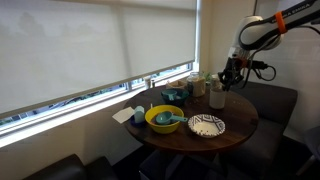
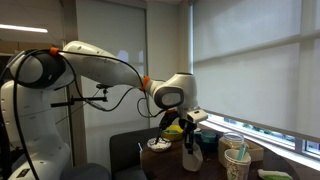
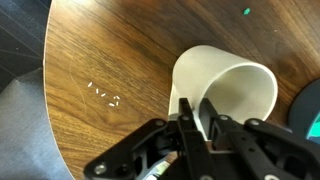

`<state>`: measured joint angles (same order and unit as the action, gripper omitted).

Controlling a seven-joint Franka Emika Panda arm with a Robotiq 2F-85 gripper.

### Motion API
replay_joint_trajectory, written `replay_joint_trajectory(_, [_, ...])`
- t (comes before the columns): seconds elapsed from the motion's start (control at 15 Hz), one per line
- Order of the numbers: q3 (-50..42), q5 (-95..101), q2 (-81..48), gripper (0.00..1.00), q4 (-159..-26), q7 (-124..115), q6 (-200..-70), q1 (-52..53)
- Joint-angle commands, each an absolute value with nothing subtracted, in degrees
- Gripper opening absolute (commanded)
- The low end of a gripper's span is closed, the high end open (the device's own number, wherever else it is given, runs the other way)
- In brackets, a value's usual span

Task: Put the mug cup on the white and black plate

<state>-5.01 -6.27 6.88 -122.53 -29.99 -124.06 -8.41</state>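
Observation:
The cream-white mug cup is at the far edge of the round wooden table, also seen in both exterior views. My gripper comes down on it from above, one finger inside the rim and one outside, shut on the mug's wall. It also shows in both exterior views. I cannot tell whether the mug rests on the table or is just lifted. The white and black speckled plate lies empty at the table's near side, a short way from the mug.
A yellow bowl with a small teal cup in it sits beside the plate. Greenish containers and a dark bowl stand near the window. The table edge is close to the mug. Dark seats surround the table.

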Motion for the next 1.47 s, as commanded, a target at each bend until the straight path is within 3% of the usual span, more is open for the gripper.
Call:
replay_joint_trajectory(0.0, [-5.3,-7.05,7.44,0.0,-121.98,-30.39,-123.99,-8.28])
replay_joint_trajectory(0.27, [-5.71,-8.14,9.04,0.02,-122.25,-28.66,-123.31,-8.28])
replay_joint_trajectory(0.73, [-7.93,-8.33,25.46,0.02,-121.75,-11.43,-120.82,-7.86])
replay_joint_trajectory(0.8, [-7.26,-6.85,21.18,0.08,-121.63,-15.27,-122.46,-9.21])
replay_joint_trajectory(1.33, [-7.23,-7.06,25.26,0.08,-121.83,-12.45,-120.55,-8.63])
replay_joint_trajectory(1.4, [-7.23,-7.06,25.21,0.02,-121.83,-12.43,-120.56,-8.62])
